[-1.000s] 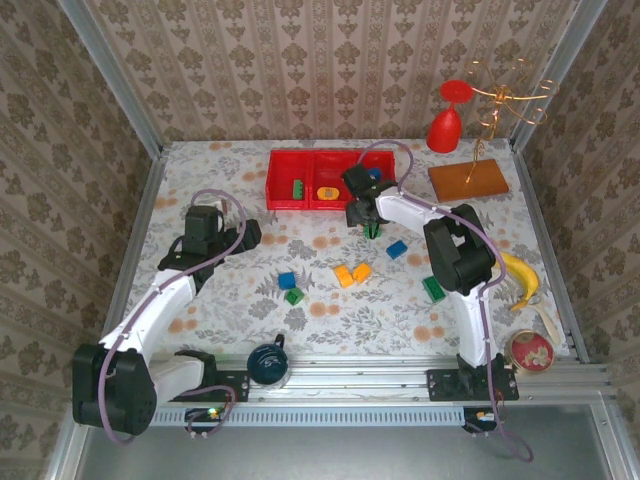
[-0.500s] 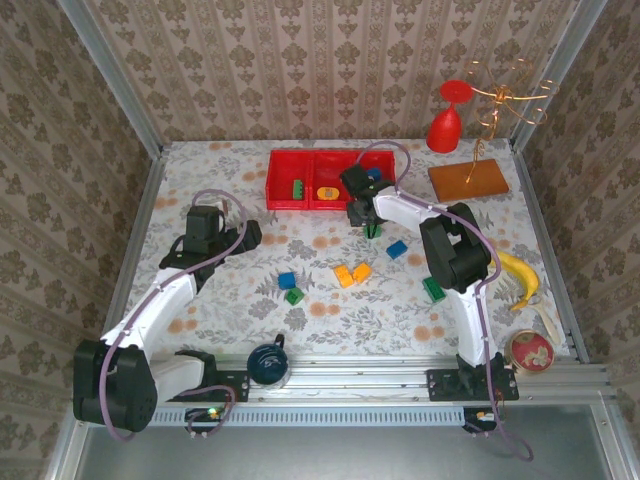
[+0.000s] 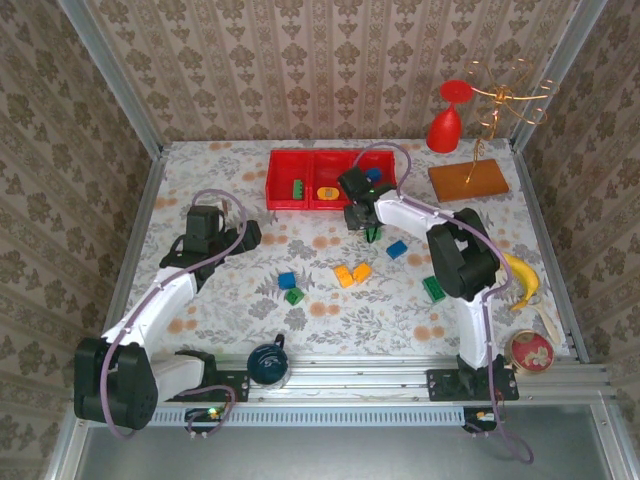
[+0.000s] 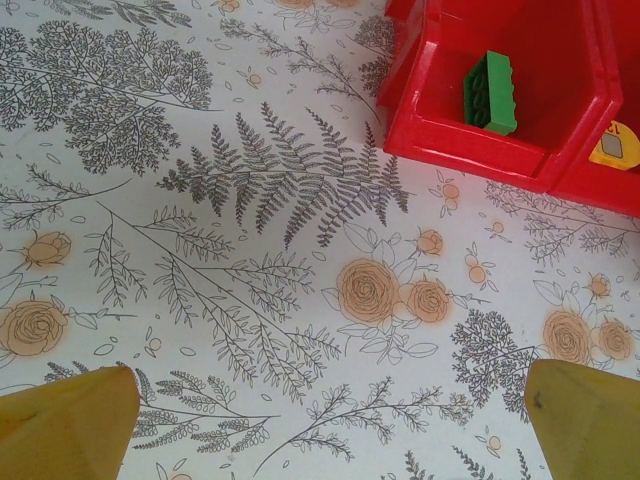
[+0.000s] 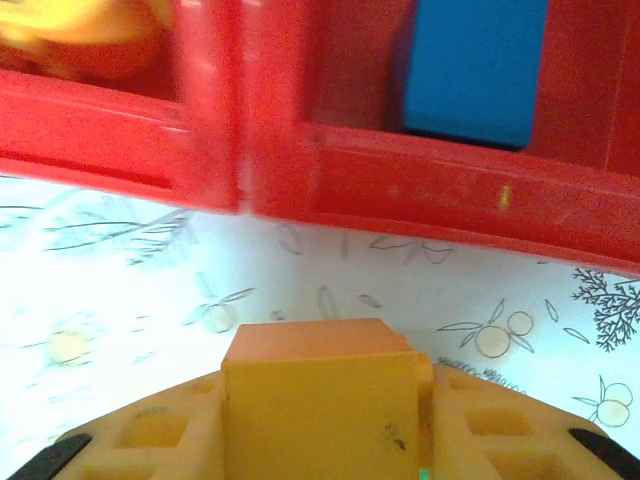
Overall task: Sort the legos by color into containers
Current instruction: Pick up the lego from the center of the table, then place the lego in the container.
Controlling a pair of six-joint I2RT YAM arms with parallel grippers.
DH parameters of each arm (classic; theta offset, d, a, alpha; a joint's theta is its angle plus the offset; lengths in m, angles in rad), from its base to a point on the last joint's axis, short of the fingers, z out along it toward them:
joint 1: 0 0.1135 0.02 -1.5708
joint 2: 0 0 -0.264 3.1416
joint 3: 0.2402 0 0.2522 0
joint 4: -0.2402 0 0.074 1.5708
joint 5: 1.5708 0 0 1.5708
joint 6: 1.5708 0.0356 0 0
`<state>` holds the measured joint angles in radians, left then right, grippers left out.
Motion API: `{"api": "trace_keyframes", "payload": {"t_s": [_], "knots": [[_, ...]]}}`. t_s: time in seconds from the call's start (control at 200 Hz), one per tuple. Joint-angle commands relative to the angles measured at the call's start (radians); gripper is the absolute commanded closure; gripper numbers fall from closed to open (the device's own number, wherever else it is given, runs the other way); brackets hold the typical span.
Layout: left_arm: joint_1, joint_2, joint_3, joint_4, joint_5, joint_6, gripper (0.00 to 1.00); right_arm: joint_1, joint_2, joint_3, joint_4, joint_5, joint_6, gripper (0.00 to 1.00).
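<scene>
The right end effector (image 3: 357, 203) sits low over the floral-patterned counter (image 3: 200, 180). Its yellow fingers (image 5: 150, 440) are drawn in to the middle. An orange-yellow block shape stands at their centre in the wrist view. I cannot tell whether that is a brick pinched there or part of the fingers themselves.

Straight ahead of it, very near, is the front wall of the bright red plastic tray (image 3: 285, 204) with three square compartments in a row. The end effector faces the divider between the middle and right ones. Past that wall, ahead and to its right, a blue plastic brick (image 5: 475, 70) lies in the right compartment. Ahead and to its left an orange-yellow piece (image 3: 327, 192) lies in the middle compartment, and further left a green studded brick (image 3: 298, 188) lies in the left one.

Just behind it, under the arm, a dark green brick (image 3: 372, 232) is on the counter. Further back lie a loose blue brick (image 3: 398, 248), a pair of orange-yellow bricks (image 3: 343, 275) side by side, and a flat green brick (image 3: 433, 288) beside the right arm.

The left end effector (image 4: 320, 425), well off to the left, has its fingers spread wide with only bare counter between them. The tray's left compartment is ahead of it and to its right.
</scene>
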<state>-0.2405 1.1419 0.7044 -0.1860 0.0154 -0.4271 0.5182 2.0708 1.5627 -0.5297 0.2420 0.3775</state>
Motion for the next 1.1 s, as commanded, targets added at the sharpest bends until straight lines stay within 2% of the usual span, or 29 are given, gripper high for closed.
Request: {"api": "trace_keyframes", "payload": {"t_s": [0.0, 0.26, 0.65, 1.095], "knots": [[0.006, 0.002, 0.012, 0.006, 0.005, -0.022, 0.00, 0.022, -0.082, 0.009, 0.013, -0.015, 0.007, 0.73], [0.005, -0.018, 0.004, 0.006, 0.012, -0.023, 0.00, 0.032, -0.038, 0.175, -0.002, -0.005, -0.034, 0.73], [0.006, -0.055, -0.011, -0.004, 0.015, -0.022, 0.00, 0.033, 0.200, 0.517, -0.087, 0.078, -0.095, 0.72], [0.006, -0.071, -0.013, -0.021, 0.029, 0.001, 0.00, 0.023, 0.365, 0.714, -0.111, 0.099, -0.125, 0.61]]}}
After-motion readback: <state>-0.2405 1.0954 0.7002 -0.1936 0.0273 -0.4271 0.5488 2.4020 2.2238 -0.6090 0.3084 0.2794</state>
